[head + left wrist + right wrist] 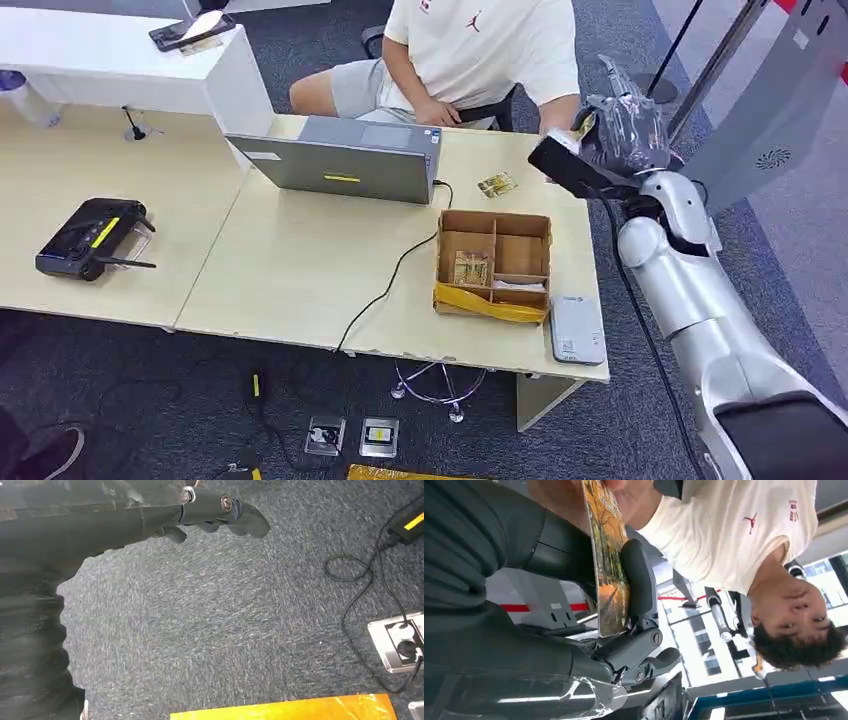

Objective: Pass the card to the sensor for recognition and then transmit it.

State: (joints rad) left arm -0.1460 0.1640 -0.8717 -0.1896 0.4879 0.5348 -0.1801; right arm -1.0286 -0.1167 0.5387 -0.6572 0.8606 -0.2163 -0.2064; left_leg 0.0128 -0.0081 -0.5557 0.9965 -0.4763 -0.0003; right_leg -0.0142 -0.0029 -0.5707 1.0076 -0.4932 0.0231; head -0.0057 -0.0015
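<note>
My right hand is raised beyond the table's far right corner, in front of a seated person. It pinches a card printed with an orange autumn scene between the thumb and the fingers. The person's fingers touch the card's far end. A white flat sensor device lies at the table's front right edge. My left hand hangs above grey carpet, holding nothing, its fingers loosely apart.
A cardboard box with compartments holds another card; a loose card lies behind it. A grey laptop and its cable cross the table. A black device sits at the left. Floor sockets and cables lie on the carpet.
</note>
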